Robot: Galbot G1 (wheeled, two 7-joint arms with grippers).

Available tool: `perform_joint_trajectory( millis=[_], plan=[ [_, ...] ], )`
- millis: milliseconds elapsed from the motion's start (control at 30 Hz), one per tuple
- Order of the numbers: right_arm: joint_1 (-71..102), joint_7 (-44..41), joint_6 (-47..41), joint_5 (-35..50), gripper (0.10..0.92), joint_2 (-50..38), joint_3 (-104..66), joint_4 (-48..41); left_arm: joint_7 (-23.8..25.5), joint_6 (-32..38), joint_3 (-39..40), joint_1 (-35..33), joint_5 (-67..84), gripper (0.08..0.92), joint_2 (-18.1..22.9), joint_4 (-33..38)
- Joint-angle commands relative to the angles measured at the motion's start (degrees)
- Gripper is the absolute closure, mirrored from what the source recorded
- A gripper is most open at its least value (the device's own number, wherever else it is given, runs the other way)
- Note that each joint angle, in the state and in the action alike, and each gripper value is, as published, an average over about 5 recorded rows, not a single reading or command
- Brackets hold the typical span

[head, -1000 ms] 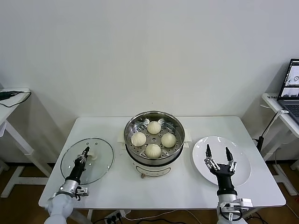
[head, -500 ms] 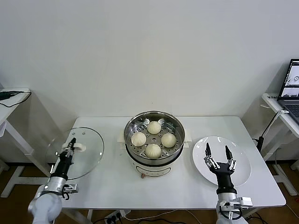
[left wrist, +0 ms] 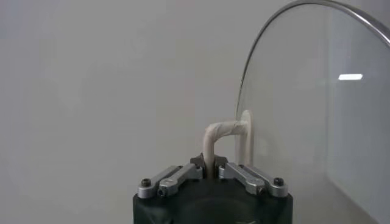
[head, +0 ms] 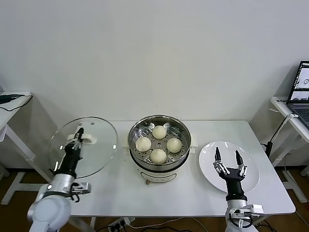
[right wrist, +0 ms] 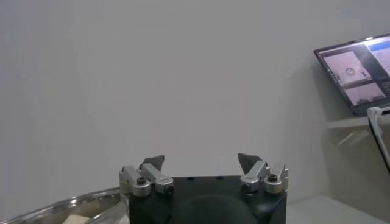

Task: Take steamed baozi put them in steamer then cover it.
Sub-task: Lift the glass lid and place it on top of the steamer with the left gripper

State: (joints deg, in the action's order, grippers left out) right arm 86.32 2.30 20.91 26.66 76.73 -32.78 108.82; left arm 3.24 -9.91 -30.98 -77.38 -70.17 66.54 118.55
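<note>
Several cream-white steamed baozi (head: 158,143) sit on the perforated tray inside the shiny steel steamer (head: 160,161) at the table's middle. My left gripper (head: 77,138) is shut on the white handle (left wrist: 215,139) of the round glass lid (head: 83,146), holding it lifted and tilted above the table's left part, to the left of the steamer. In the left wrist view the lid (left wrist: 317,103) stands on edge beyond the jaws, which pinch the handle. My right gripper (head: 226,159) stands open, fingers up, over the white plate (head: 251,169) on the right, with nothing between them.
The white table (head: 203,133) ends close behind the steamer at the wall. A side desk with a laptop (head: 301,92) stands at the far right, another desk (head: 12,104) at the far left. The steamer's rim (right wrist: 67,207) shows in the right wrist view.
My left gripper has raised the glass lid off the table and tilted it up. The right arm has stayed put.
</note>
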Motion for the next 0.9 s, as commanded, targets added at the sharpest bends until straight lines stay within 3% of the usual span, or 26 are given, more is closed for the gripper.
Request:
perform_joint_trajectory(
  millis=[33,367,900],
  plan=[
    [0.1,0.0,0.0,-0.2,0.203,0.5,-0.4,0.1,11.3,-16.8,20.6,10.8,-2.4,0.811,-3.0,7.5],
    [0.8,0.1,0.0,-1.1,0.203,1.8,-1.1,0.6,12.3,-21.9,34.1,20.3,-8.5,0.811,4.0,-2.5],
    [1.4,0.3,-0.1,-2.3,0.203,2.7,-1.5,0.5,13.2,-24.7,37.8,27.5,-14.6,0.811,15.5,-14.1]
  ],
)
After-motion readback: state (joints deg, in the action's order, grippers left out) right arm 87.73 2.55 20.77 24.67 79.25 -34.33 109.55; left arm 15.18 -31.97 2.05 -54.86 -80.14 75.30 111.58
